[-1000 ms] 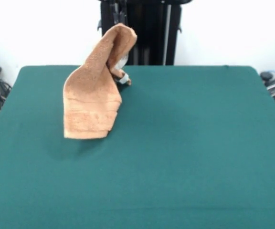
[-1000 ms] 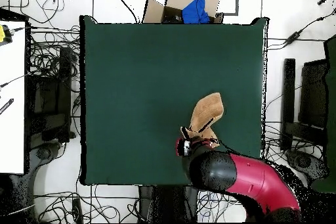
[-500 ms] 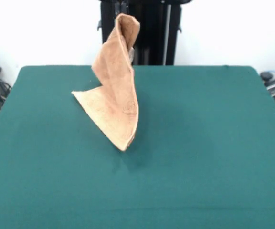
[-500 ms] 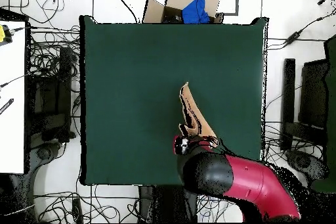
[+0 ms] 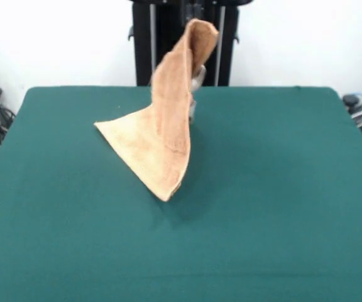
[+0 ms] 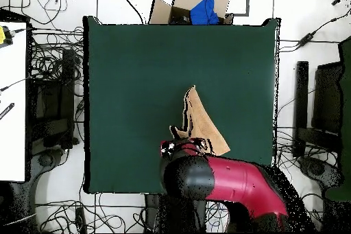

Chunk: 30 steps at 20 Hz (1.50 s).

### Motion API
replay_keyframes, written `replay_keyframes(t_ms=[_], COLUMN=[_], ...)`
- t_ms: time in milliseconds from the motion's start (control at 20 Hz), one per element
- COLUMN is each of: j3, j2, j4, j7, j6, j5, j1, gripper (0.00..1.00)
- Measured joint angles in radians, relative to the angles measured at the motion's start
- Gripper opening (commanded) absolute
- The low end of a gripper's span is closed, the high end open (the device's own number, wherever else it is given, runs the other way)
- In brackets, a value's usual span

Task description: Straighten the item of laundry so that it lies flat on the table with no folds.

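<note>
The light orange-tan towel (image 5: 162, 138) hangs lifted by one end over the far middle of the dark green table (image 5: 281, 189). Its top is raised high in front of the pedestal, and its lower part fans out to the table, with one corner pointing toward the camera. My gripper (image 5: 197, 74) is mostly hidden behind the raised end and is shut on the towel. In the overhead view the towel (image 6: 201, 125) is a narrow wedge near the table's (image 6: 137, 73) bottom edge. The gripper (image 6: 179, 147) is at its lower end, under the red and black arm (image 6: 226, 182).
The black pedestal (image 5: 168, 44) stands behind the table's far edge. A cardboard box with a blue item (image 6: 195, 5) sits beyond the table's top edge. Cables and dark equipment lie on the floor to both sides. A white desk (image 6: 12, 101) is at the left.
The gripper has carried the towel's raised end to the right in the front view. The towel has swung open from a draped fold into a spread wedge, its lower corner resting on the table.
</note>
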Motion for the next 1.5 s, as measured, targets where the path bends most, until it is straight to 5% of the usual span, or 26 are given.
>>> replay_keyframes(t_ms=[800, 1500], j3=[-0.039, -0.142], j2=[0.205, 0.273], j4=[-0.094, -0.131], j7=[0.002, 0.023], j6=[-0.049, -0.101], j5=[0.006, 0.059], j1=[0.184, 0.289], gripper=[0.0, 0.0])
